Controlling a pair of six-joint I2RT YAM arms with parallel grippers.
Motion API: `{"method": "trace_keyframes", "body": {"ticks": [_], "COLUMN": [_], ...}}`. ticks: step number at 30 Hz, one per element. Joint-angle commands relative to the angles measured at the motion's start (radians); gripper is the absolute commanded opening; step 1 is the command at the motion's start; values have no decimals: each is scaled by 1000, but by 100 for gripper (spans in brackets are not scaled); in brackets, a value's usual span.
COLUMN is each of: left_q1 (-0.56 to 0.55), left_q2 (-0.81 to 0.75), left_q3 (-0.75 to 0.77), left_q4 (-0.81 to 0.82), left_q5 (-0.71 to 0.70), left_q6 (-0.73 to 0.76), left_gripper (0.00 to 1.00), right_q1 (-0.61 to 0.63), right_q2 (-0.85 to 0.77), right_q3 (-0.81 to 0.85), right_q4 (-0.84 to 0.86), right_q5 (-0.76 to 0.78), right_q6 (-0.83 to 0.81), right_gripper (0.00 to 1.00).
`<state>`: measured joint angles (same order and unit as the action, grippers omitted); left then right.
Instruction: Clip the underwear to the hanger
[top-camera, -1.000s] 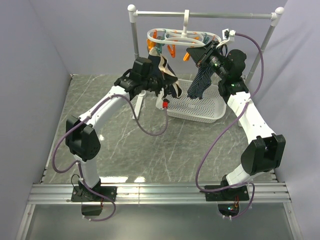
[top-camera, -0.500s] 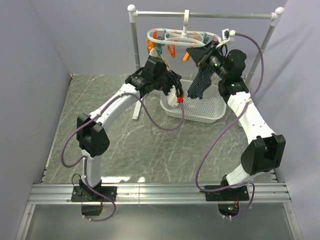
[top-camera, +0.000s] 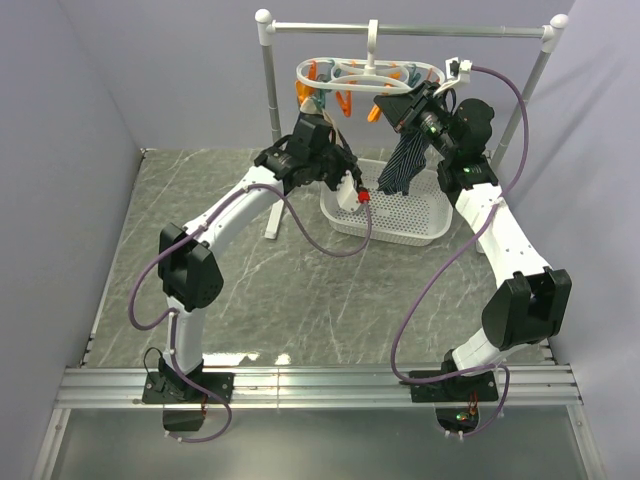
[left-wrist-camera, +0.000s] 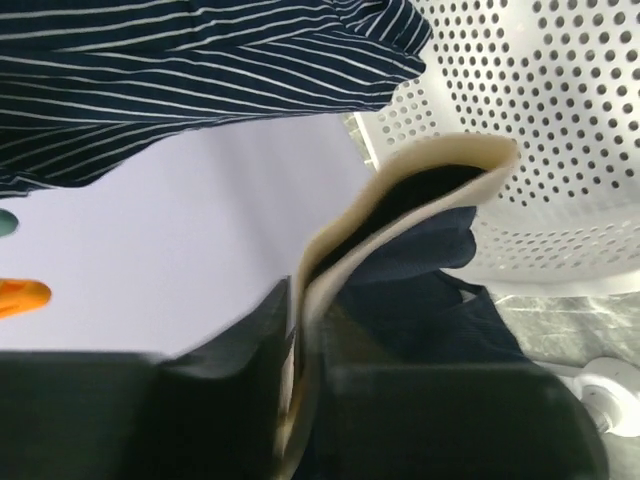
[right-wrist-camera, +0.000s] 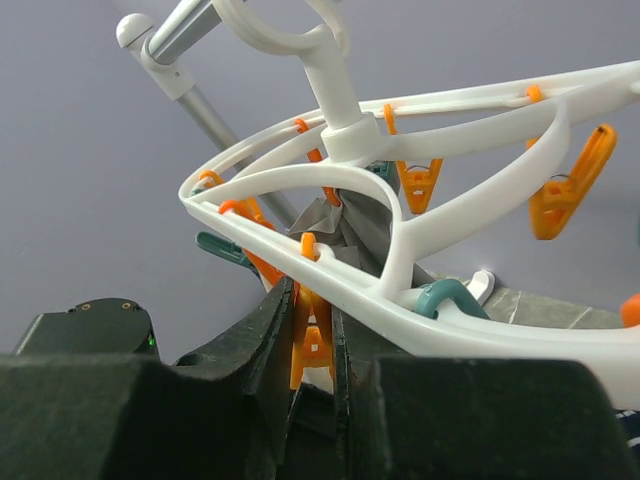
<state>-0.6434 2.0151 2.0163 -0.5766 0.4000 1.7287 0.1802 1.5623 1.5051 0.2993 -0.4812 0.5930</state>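
The white looped hanger (top-camera: 368, 75) hangs by its hook from the rail, with orange and teal clothespins under it. My right gripper (top-camera: 397, 106) is up at the hanger's right side. In the right wrist view it (right-wrist-camera: 312, 305) is shut on an orange clothespin (right-wrist-camera: 313, 345) hanging from the hanger's ring (right-wrist-camera: 450, 160). My left gripper (top-camera: 337, 166) is below the hanger's left side, over the basket's left end. In the left wrist view it (left-wrist-camera: 300, 310) is shut on the underwear's beige waistband (left-wrist-camera: 400, 200), and the navy fabric (left-wrist-camera: 420, 300) hangs below.
A navy pinstriped cloth (top-camera: 405, 160) hangs from the hanger over the white perforated basket (top-camera: 425, 228), and it shows in the left wrist view (left-wrist-camera: 200, 60). A grey sock (right-wrist-camera: 350, 225) is clipped to the hanger. The grey rail stand (top-camera: 270, 90) stands behind the basket.
My left arm has swung a little right and down with the underwear, staying below the hanger's left side. The right arm has not moved.
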Motion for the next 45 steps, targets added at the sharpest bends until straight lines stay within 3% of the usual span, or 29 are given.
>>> {"method": "trace_keyframes", "body": {"ticks": [1,2,6,13,21,24,34,38,45], "left_q1": [-4,-2,-2,1,24,22,31,28,25], "left_q2": [-21,-16,8,-9,-1,-15,-27,-70,-78], "left_q3": [81,97,183,196,254,228,223,147,157], "left_q4": [-20,-47,-94,-69,-86,-52,79,155,187], "left_q5": [34,39,60,53,91,85,40,4,-32], "left_q6": [-44,-58,-165,-414,-586,-624,-975,-1049,-1152], "left_gripper": [15,0,0,0,0,0,0,0,0], "right_q1": [-4,-2,-5,-10,-10,-10,-8,-8,-7], "right_q2": [-1,-1,-4,-5,-1,4,-1,-5,-5], "right_q3": [47,44,37,30,17,15,-11,-28,-54], "right_q4": [49,50,66,86,127,133,175,193,236], "right_q5": [-31,-28,-39,-48,-80,-89,-123,-138,-171], "right_q6": [-10,-10,-7,5,18,16,19,24,12], "right_gripper": [0,0,0,0,0,0,0,0,0]}}
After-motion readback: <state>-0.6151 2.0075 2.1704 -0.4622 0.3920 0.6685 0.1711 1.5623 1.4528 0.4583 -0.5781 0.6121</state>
